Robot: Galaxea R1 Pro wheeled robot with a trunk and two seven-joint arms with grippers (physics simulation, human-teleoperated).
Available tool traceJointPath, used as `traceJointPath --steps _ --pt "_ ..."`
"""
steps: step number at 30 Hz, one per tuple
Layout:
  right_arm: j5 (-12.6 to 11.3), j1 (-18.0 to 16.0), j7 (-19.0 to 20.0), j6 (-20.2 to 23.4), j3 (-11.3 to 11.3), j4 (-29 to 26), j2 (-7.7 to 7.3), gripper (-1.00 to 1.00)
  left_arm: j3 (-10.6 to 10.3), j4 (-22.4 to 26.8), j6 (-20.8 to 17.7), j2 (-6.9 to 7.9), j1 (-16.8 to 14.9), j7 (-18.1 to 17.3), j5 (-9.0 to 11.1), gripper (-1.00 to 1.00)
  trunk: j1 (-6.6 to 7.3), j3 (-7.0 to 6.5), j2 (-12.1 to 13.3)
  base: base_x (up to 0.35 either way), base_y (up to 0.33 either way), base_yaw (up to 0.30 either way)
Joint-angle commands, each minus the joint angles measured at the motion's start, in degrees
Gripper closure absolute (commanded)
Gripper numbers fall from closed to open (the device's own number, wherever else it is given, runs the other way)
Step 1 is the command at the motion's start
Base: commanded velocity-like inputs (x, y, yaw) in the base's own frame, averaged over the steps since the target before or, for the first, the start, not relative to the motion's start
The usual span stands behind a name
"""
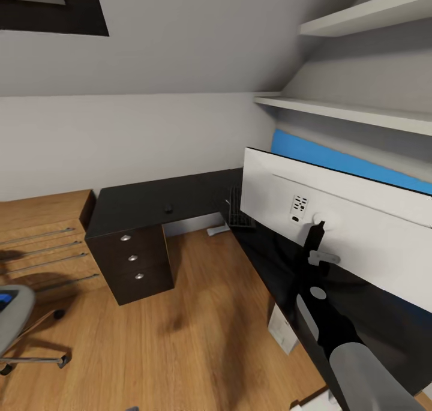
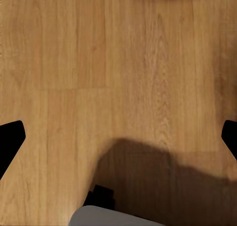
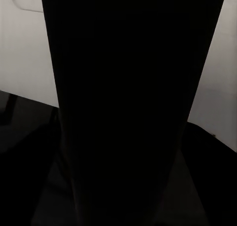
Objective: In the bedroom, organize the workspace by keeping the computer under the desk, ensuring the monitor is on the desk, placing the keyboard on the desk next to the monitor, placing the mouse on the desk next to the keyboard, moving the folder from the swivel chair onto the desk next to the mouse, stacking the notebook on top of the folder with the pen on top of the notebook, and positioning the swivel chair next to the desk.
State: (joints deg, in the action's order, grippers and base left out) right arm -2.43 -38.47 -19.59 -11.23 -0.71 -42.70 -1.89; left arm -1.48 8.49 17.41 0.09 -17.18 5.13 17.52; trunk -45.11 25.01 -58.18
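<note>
The black L-shaped desk runs along the wall and down the right side. The wide monitor stands on its right wing, white back toward me. My right gripper is at the monitor's black stand, its fingers hidden. The keyboard lies beyond the monitor, and the small dark mouse lies on the far wing. At far left the grey swivel chair carries the blue folder. My left gripper hangs open over bare floor. Notebook and pen are out of view.
A white box, possibly the computer, stands on the floor under the desk's edge. Light wooden low cabinets line the left wall. White shelves hang above the monitor over a blue wall panel. Wooden floor spreads between chair and desk.
</note>
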Motion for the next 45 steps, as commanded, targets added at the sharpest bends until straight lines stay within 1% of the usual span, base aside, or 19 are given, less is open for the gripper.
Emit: traceJointPath --steps 1,12,18,32,45 --pt "0.1 0.0 0.0 -0.1 0.1 0.0 0.03 1.00 -0.2 -0.1 0.2 0.00 0.0 0.1 0.2 -1.00 0.00 0.10 0.0 0.000 0.000 0.145" --pt "0.1 0.0 0.0 -0.1 0.1 0.0 0.04 1.00 -0.2 -0.1 0.2 0.00 0.0 0.1 0.2 -1.00 0.00 0.67 0.0 0.000 0.000 0.166" --pt "0.1 0.0 0.0 -0.1 0.1 0.0 0.04 1.00 -0.2 -0.1 0.2 0.00 0.0 0.1 0.2 -1.00 0.00 0.79 0.0 -0.075 -0.095 0.053" --pt "0.1 0.0 -0.1 -0.2 0.1 0.0 0.05 1.00 -0.2 -0.1 0.2 0.00 0.0 0.2 0.2 -1.00 0.00 0.80 0.0 -0.209 -0.216 0.002" --pt "0.1 0.0 0.0 -0.1 0.1 0.0 0.12 1.00 -0.2 -0.1 0.2 0.08 0.0 0.2 0.2 -1.00 0.00 0.80 0.0 -0.274 -0.020 0.000"
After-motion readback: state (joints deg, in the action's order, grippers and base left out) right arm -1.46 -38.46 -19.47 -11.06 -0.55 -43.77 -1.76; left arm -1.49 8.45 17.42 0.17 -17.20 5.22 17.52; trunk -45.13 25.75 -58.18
